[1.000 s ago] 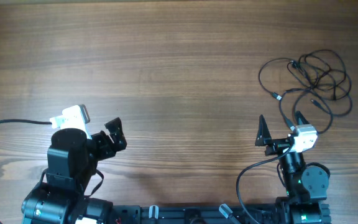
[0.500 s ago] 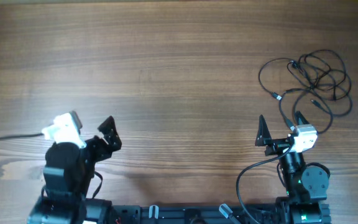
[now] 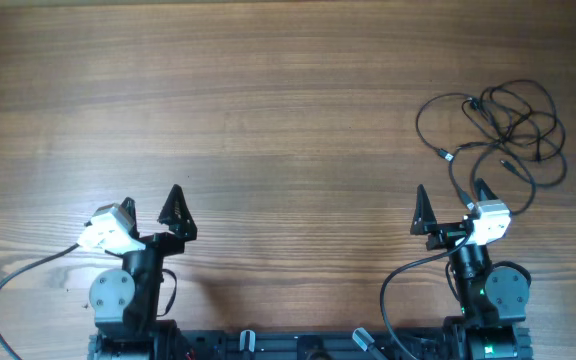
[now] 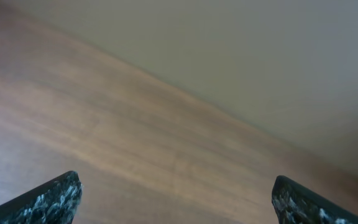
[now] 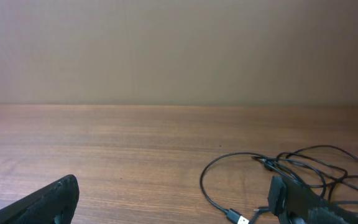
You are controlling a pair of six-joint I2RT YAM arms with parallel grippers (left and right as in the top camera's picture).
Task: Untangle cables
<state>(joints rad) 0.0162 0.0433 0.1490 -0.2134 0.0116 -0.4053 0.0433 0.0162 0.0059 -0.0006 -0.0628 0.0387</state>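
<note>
Thin black tangled cables [image 3: 513, 125] lie upper right on the brown wooden table [image 3: 268, 100]. The left claw [image 4: 176, 193] and right claw [image 3: 451, 203] gape empty, ready to grab.

Desk [image 3: 268, 100] was wood, brown streaky grain, smooth matt finish. Cables [image 3: 495, 112] had a thin black sheath, looked like plastic, faint sheen. One plug [image 5: 241, 219] had a silvery metal tip. Left fingers [image 4: 51, 199] were black, speckled, slightly glossy.
</note>
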